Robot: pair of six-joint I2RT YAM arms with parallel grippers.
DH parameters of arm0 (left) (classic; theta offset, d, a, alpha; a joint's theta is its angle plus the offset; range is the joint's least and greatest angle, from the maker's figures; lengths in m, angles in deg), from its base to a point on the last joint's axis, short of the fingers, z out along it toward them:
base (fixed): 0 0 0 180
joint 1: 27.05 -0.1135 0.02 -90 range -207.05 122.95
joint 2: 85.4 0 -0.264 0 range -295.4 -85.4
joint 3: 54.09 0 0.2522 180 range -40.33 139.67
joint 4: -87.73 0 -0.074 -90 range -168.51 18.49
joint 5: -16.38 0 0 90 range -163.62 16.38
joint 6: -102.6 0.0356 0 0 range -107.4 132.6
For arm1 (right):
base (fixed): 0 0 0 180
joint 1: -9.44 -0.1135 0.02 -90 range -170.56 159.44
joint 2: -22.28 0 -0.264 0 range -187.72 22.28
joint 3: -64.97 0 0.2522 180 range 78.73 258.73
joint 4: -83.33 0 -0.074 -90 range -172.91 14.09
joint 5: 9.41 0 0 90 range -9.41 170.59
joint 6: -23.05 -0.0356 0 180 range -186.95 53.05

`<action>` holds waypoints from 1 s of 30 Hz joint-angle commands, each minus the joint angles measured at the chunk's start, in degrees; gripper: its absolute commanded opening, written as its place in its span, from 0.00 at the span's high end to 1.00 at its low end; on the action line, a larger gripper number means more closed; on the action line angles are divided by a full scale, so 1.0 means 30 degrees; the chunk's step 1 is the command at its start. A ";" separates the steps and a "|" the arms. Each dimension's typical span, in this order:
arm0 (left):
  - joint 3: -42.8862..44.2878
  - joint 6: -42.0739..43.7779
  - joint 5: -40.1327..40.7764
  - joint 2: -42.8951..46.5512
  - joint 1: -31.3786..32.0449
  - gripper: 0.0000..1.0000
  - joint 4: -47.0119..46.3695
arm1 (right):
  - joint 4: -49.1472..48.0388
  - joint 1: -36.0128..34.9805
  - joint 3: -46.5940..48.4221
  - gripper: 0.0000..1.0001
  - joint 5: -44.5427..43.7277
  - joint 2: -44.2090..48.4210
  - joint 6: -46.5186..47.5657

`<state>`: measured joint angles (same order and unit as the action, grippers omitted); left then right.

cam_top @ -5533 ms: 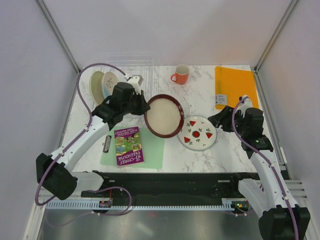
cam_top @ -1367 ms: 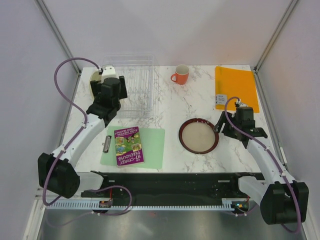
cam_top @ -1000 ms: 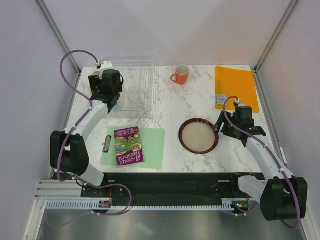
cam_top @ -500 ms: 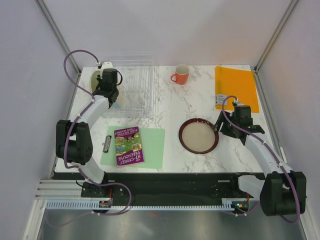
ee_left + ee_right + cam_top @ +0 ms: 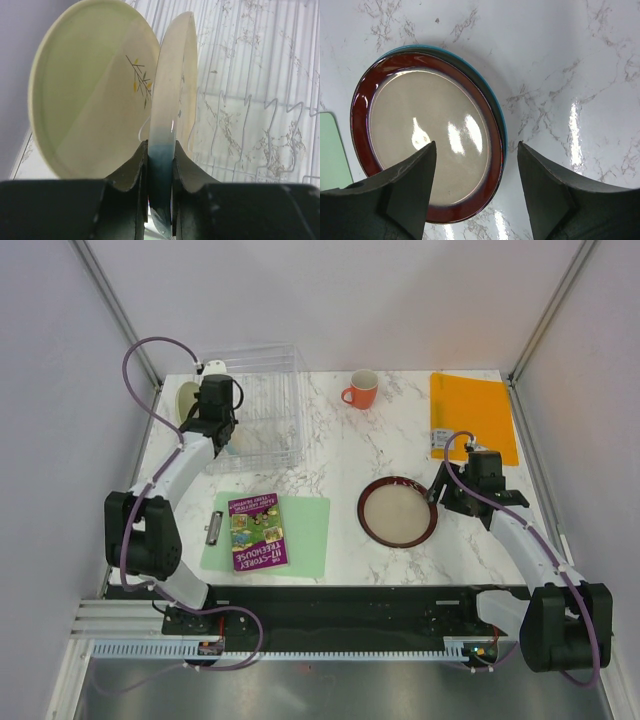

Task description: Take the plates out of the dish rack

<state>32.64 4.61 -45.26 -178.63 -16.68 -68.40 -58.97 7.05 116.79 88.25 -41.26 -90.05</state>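
left gripper (image 5: 160,160) pinches the rim of the blue-and-cream plate (image 5: 172,95) in the dish rack (image 5: 268,415), far-left corner; thin grip, it could swivel into the yellow-green plate (image 5: 90,100) beside it. right gripper (image 5: 476,147) sits partly open

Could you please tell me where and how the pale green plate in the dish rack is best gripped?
Take the pale green plate by its rim, one finger on each face, coming edge-on, as the left hand does on the blue-and-cream plate. It stands on edge in the dish rack, so only the thin rim offers a pinch. Probably easier once its close neighbour is out.
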 commanded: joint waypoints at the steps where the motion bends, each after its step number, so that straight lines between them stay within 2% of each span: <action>1: 0.1281 0.0611 0.1680 0.3213 -0.0089 0.98 -0.0763 | -0.0452 0.0036 0.0437 0.27 0.0083 0.0060 0.0198; 7: 0.2190 0.0526 -0.0161 0.5937 0.0176 0.98 0.0934 | -0.0452 0.0036 0.0437 0.27 0.0520 0.0440 0.0285; 10: 0.1899 -0.0673 -0.2767 0.7577 0.0205 0.98 0.2282 | -0.0481 0.0036 0.0612 0.27 0.1194 0.1025 0.0344; 16: -0.1931 -0.4450 -1.0029 1.0506 0.0205 0.98 0.2549 | -0.1593 0.0036 0.0584 0.25 0.4384 0.2899 -0.0737; 17: -0.2462 -0.5616 -1.1982 1.0655 0.0205 0.98 0.2316 | -0.1827 -0.0051 0.0555 0.26 0.4796 0.3366 -0.0914; 20: -0.5155 -0.7814 -1.5240 1.1329 0.0264 0.98 -0.0051 | -0.2852 -0.0315 0.0350 0.27 0.6203 0.3954 -0.1792; 23: -0.7823 -0.9955 -1.7206 1.1943 0.0381 0.98 -0.3002 | -0.4023 -0.0928 0.0057 0.27 0.7026 0.4161 -0.2728; 26: -0.9349 -1.1568 -1.8704 1.2063 0.0673 0.98 -0.5380 | -0.4990 -0.1808 -0.0294 0.25 0.6909 0.4045 -0.3666; 30: -0.9908 -1.2190 -1.8888 1.1946 0.2250 0.98 -0.6416 | -0.7154 -0.3008 -0.0909 0.25 0.6881 0.3664 -0.4983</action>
<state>0.51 -22.62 -93.74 -145.19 -13.42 -67.57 -71.97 0.47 115.59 107.07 -29.53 -99.71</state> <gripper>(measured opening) 0.228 0.752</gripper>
